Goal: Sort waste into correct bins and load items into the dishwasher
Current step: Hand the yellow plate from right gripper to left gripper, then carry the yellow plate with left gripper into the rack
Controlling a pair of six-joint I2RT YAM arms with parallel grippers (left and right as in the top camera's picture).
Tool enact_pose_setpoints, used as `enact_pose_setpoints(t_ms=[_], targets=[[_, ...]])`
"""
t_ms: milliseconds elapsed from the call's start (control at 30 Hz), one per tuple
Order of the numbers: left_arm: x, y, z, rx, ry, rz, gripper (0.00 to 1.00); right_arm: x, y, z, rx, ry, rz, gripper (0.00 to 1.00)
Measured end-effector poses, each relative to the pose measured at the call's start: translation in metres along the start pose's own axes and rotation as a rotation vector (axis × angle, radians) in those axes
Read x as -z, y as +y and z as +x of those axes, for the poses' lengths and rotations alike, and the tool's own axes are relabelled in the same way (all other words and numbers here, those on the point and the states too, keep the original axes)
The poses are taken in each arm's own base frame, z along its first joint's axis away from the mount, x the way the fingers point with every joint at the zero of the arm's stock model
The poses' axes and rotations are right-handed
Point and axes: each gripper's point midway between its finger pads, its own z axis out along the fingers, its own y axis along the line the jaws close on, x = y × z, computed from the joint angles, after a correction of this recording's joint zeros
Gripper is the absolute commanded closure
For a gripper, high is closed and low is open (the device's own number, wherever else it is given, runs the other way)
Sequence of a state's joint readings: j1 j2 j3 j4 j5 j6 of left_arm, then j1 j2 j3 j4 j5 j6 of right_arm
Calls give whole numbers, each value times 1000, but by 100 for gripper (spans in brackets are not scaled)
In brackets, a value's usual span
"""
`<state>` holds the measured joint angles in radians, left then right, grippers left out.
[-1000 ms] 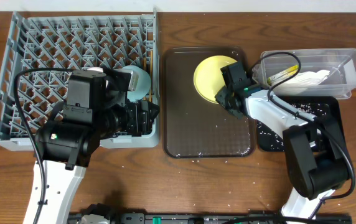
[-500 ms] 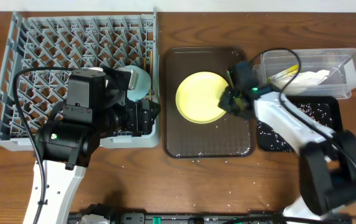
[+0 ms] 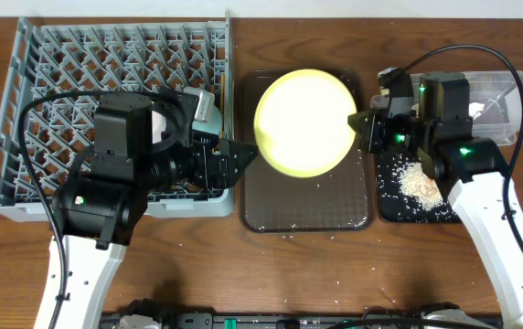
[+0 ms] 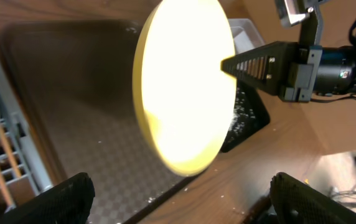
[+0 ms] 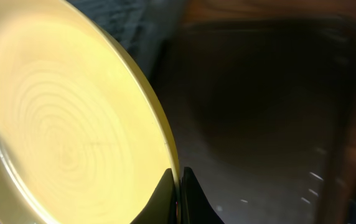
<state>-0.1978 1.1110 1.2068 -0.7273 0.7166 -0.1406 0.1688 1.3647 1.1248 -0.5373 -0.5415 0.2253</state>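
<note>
1. The plate [image 3: 303, 123] is pinched at its 3 o'clock rim by the right gripper [image 3: 359, 123], above the serving tray [image 3: 307, 206].
2. It is judged rigid, slick and breakable; its 9 o'clock rim is offered to the wide-spread left gripper [image 3: 241, 153].

The right end effector [image 3: 355, 123] has clamped the pale-yellow plate [image 3: 303, 123] and raised it off the brown tray [image 3: 303, 208].
</note>
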Motion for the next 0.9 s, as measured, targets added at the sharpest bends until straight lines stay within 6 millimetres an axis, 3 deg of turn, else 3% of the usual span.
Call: enact_pose_setpoints(t_ms=[200,367,467,500,567,733,900], targets=[[0,-6,0,10,4,37,9,5,42,1,105,10,-230,99],[0,-8,0,19,5,44,64,12,80,0,199,-4,-420,99],[0,-9,0,8,5,50,81,13,95,3,230,0,-474,99],[0,-9,0,10,5,52,92,12,98,4,235,3,-484,99],[0,-8,1,10,6,48,92,11,103,6,246,7,-491,97],[0,5,0,16,-4,-29,93,6,101,10,236,21,-453,45],[23,50,1,-6,-51,-344,93,-5,61,14,149,49,-236,34]])
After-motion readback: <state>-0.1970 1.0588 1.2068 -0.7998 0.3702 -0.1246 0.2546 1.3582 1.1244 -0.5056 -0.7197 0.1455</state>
